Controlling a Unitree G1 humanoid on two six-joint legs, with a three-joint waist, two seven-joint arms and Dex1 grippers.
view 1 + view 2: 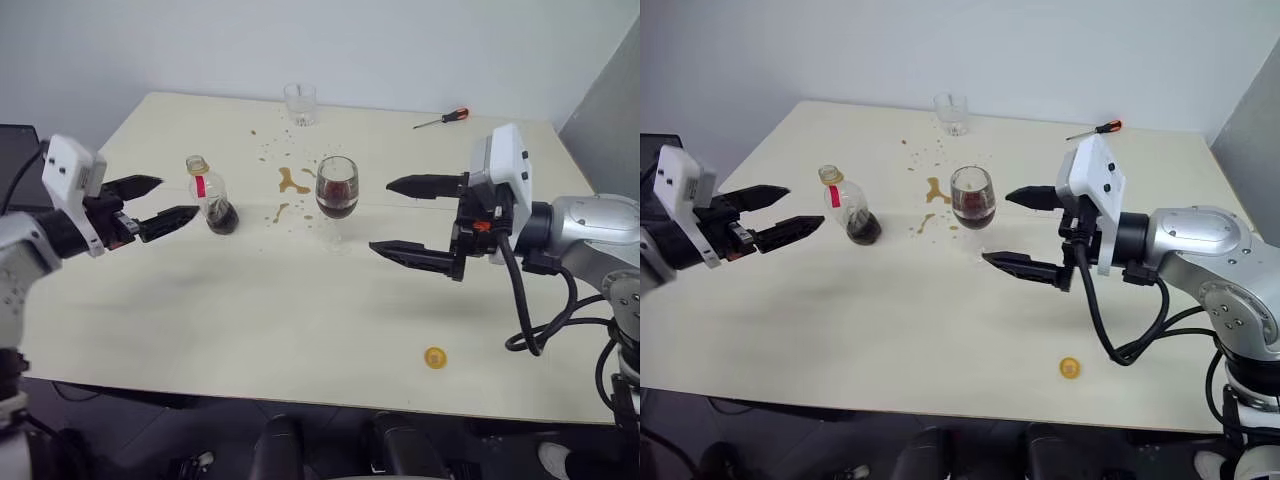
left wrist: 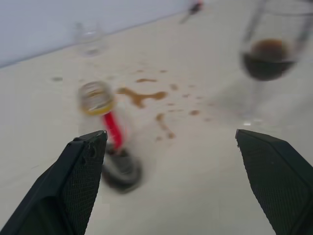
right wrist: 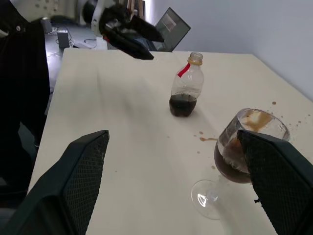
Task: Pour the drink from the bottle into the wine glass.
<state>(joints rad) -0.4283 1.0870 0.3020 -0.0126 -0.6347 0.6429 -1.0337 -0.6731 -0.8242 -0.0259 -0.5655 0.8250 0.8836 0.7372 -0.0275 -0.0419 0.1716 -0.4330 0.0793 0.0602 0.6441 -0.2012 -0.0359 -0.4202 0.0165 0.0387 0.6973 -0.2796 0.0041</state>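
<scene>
Beside open left tool [image 1: 168,203] | bottle [image 1: 211,197] upright, unheld | table [image 1: 250,320]

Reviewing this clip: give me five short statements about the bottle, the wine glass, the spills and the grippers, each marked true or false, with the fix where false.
1. The bottle stands upright on the table with a little dark drink left in its base. True.
2. The wine glass is empty. False: its bowl holds dark drink.
3. The left gripper is shut on the bottle. False: its jaws are open and it is clear of the bottle.
4. Brown spills lie on the table between the bottle and the wine glass. True.
5. The yellow cap is screwed on the bottle. False: it lies on the table near the front edge, below the open right gripper.
</scene>
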